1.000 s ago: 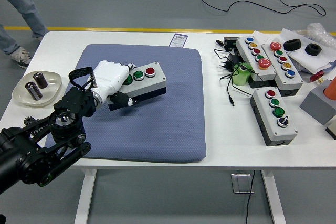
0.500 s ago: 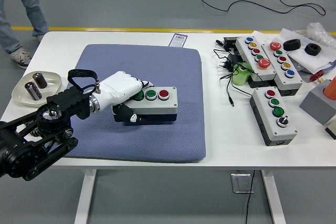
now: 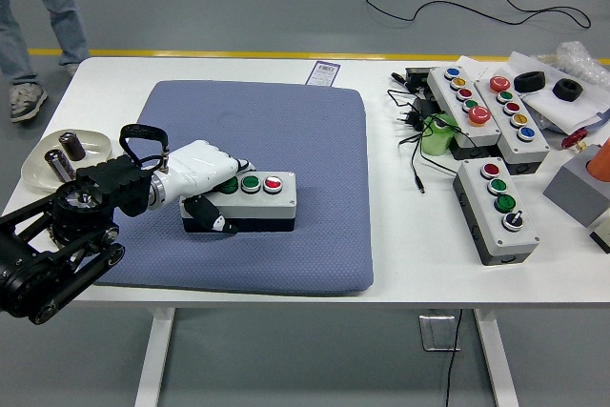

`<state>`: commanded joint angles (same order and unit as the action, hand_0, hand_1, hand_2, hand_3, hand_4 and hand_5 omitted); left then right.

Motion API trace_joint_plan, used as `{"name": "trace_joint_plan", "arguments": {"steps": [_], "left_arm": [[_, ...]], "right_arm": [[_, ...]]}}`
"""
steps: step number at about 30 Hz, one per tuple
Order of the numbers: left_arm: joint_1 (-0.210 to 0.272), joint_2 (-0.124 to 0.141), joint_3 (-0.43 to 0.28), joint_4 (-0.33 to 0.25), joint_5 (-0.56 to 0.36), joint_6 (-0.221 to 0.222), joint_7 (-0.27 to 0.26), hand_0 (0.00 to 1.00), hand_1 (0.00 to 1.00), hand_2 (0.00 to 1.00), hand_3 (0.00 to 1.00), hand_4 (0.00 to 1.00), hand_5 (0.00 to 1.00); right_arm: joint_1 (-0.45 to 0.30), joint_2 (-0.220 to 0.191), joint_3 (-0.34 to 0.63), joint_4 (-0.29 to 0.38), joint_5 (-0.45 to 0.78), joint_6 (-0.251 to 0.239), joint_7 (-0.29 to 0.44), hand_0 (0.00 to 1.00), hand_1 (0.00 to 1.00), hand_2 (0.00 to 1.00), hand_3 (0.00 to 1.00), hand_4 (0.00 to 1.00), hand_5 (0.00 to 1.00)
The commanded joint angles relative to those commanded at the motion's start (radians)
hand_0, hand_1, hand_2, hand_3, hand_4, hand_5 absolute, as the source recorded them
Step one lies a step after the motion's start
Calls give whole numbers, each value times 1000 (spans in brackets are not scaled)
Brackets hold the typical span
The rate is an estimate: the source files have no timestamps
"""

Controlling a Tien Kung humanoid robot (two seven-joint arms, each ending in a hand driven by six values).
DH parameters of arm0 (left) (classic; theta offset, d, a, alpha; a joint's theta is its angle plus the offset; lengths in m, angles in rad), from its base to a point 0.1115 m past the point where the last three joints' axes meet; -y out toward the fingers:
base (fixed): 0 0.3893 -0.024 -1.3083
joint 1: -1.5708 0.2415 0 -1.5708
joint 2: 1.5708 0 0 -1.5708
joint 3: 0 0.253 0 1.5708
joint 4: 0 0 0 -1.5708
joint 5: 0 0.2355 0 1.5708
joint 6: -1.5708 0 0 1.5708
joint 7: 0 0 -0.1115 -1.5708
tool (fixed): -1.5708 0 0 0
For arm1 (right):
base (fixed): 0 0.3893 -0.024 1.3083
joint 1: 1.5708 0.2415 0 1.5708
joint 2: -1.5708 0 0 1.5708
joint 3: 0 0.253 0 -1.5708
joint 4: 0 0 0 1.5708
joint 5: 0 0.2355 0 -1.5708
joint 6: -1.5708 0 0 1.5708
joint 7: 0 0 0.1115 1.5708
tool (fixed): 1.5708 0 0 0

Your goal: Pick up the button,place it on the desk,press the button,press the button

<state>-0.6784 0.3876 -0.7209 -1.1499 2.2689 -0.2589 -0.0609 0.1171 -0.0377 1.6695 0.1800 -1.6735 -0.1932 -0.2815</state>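
Observation:
A grey button box (image 3: 259, 195) with two green buttons and one red button sits on the blue mat (image 3: 286, 131), towards its front left. My left hand (image 3: 205, 178), white with a black arm, is closed around the box's left end, fingers over the top and thumb against the front. The box looks level on the mat. My right arm is out of sight.
A dish (image 3: 38, 164) holding dark cylinders stands at the far left. Several other button boxes (image 3: 496, 207), cables (image 3: 419, 131) and a green object (image 3: 440, 132) crowd the table's right side. A person's legs (image 3: 33, 26) show at the top left.
My left hand carried the button box from the mat's upper left, first right and forward, then back left and down onto the mat. The person's legs shifted left.

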Motion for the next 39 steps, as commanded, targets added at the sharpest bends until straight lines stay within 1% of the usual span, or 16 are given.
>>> {"name": "trace_joint_plan", "arguments": {"steps": [3,4,9,13,20,22,24,27,28,29,30,33,34,35,37,39], "left_arm": [[11,3,-19,-10,-12,-21,9,609,740,783,853,879,395],[15,4,-27,-17,-19,-27,12,998,998,998,998,998,605],[33,5,-72,-53,-57,-37,34,998,998,998,998,998,605],[48,9,-109,-89,-92,-55,51,998,998,998,998,998,636],[76,7,-190,-158,-125,-31,49,998,998,998,998,998,640],[91,9,-216,-189,-133,-12,48,998,998,998,998,998,672],[117,11,-257,-243,-135,23,57,998,998,998,998,998,672],[148,15,-291,-321,-197,69,108,998,998,998,998,998,672],[153,16,-293,-340,-229,86,132,328,445,483,785,781,998],[160,17,-290,-359,-269,112,157,328,445,483,785,781,998],[167,17,-287,-375,-304,154,167,328,445,483,785,781,998],[181,15,-273,-420,-300,268,189,328,445,483,785,781,998],[183,15,-268,-429,-297,297,197,5,2,60,643,693,998],[185,14,-260,-439,-300,328,210,5,2,60,643,693,998],[188,15,-247,-449,-310,336,230,5,2,60,643,693,998],[191,14,-236,-450,-328,316,249,5,2,60,643,693,998]], "right_arm": [[1,-1,1,0,-4,1,-1,651,649,679,593,436,303],[1,0,3,0,-5,1,-1,652,649,679,593,436,303],[1,0,4,0,-8,1,-3,652,649,679,593,436,303],[0,1,4,0,-6,1,-4,651,649,679,593,436,303],[-1,0,4,0,-8,2,-6,651,649,679,593,436,304],[-1,0,4,0,-7,1,-6,651,648,679,593,436,303],[-3,0,3,0,-4,1,-5,651,648,679,593,436,303],[-4,0,3,0,0,0,-4,651,648,679,593,436,303],[-4,0,3,0,-1,1,-4,651,648,680,593,436,304],[-4,0,5,0,-4,1,-5,651,648,680,593,436,304],[-5,0,6,0,-6,2,-5,651,648,680,593,436,304],[-7,1,7,0,-8,3,-6,651,648,680,593,436,304],[-8,2,7,0,-9,3,-6,652,649,680,593,436,304],[-8,2,7,0,-10,3,-7,652,649,680,593,436,304],[-9,2,6,0,-10,3,-7,652,649,680,593,436,304],[-10,3,5,0,-8,2,-7,652,649,680,593,436,304]]}}
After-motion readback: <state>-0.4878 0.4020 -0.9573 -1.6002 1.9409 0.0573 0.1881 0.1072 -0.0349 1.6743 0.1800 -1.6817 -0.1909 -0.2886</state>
